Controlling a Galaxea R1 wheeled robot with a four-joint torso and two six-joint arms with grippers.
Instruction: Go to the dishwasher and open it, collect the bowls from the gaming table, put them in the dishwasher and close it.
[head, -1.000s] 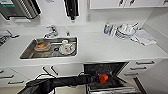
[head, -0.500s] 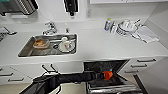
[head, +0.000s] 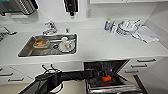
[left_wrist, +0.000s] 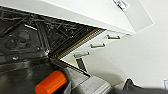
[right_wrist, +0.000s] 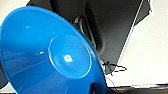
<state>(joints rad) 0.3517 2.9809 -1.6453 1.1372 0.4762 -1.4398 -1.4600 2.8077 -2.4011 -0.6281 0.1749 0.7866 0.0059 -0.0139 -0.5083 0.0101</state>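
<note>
The dishwasher (head: 110, 67) stands open under the white counter, its dark inside and rack (left_wrist: 25, 42) showing. My left arm comes in from the lower left and reaches into it. At its end my left gripper (head: 104, 77) is shut on an orange cup (head: 107, 78), which hangs low over the rack (left_wrist: 51, 82). In the right wrist view a bright blue bowl (right_wrist: 50, 55) hangs tilted right in front of the camera, with my right gripper shut on it. The gaming table is out of view.
A steel sink (head: 27, 51) with dishes in it lies left of the dishwasher, a faucet (head: 50, 27) behind it. White stacked dishes (head: 127, 26), a bottle (head: 108, 23) and a cloth (head: 147, 35) sit at the counter's right. Drawers (head: 145, 62) flank the dishwasher.
My left arm has carried the orange cup a little to the right and lower into the open dishwasher. The counter and sink have stayed put.
</note>
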